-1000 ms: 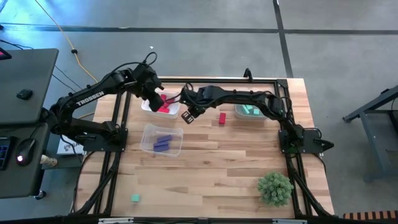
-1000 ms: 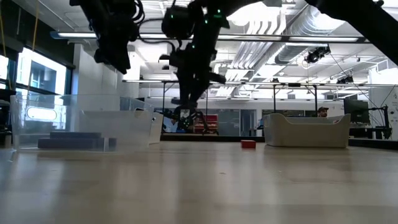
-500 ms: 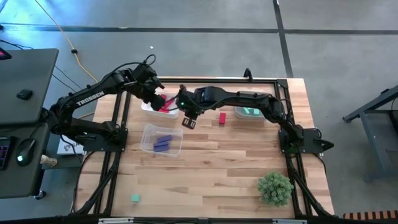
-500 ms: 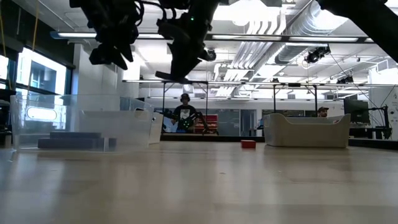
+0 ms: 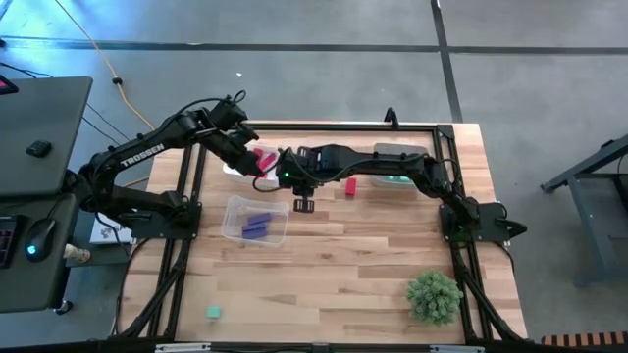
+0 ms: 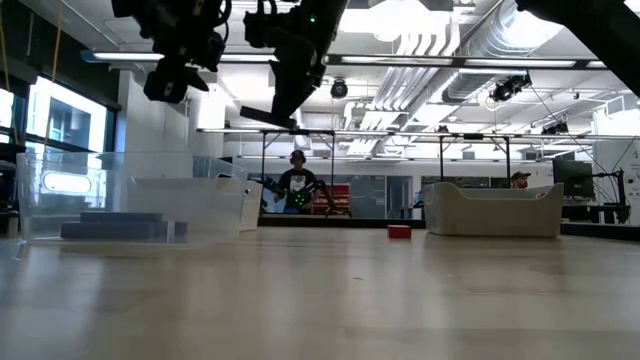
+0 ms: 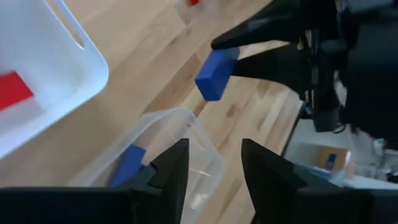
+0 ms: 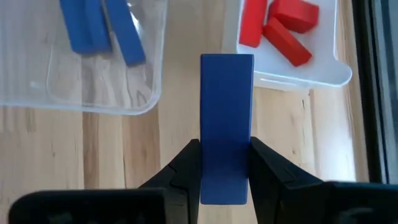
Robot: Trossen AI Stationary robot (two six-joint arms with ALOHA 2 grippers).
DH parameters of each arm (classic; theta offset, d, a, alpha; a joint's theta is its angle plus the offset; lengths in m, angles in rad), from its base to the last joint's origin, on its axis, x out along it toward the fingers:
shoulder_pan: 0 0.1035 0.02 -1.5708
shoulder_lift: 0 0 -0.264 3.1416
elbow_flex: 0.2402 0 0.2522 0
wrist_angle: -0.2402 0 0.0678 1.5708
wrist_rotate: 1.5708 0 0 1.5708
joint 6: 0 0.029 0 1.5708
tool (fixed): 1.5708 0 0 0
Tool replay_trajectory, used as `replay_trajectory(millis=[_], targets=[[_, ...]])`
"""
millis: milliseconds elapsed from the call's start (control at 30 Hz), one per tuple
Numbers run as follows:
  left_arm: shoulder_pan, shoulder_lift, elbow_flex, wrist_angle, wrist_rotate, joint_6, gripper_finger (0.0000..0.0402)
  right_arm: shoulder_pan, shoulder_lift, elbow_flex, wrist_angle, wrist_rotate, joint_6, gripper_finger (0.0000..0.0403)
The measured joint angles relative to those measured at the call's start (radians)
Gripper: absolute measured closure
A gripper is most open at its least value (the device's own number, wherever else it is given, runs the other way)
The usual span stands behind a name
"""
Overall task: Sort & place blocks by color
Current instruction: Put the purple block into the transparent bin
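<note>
While the left gripper (image 7: 211,163) hangs parted above, the right gripper (image 8: 225,163) clamps a blue block (image 8: 226,124) beside the clear bin (image 8: 93,99).

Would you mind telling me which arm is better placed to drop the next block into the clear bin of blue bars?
The right. The right gripper already clamps a blue rectangular block near the clear plastic bin. The left gripper is open and empty above the white tray.

A blue block (image 8: 226,127) sits between dark fingers (image 8: 184,167). Blue blocks (image 8: 102,25) lie in a clear bin (image 8: 134,93), red blocks (image 8: 280,28) in a white bin (image 8: 323,71). The table (image 5: 343,265) is pale striped wood; the plant ball (image 5: 433,295) is green.
</note>
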Motion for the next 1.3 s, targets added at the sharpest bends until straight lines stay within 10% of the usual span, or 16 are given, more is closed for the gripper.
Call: replay_trajectory(millis=[1300], targets=[[-0.209, 0.0, 0.0, -0.002, -0.022, -0.211, 0.0264, 0.13, -0.007, 0.0, 0.258, 0.162, -0.206, 0.0324]])
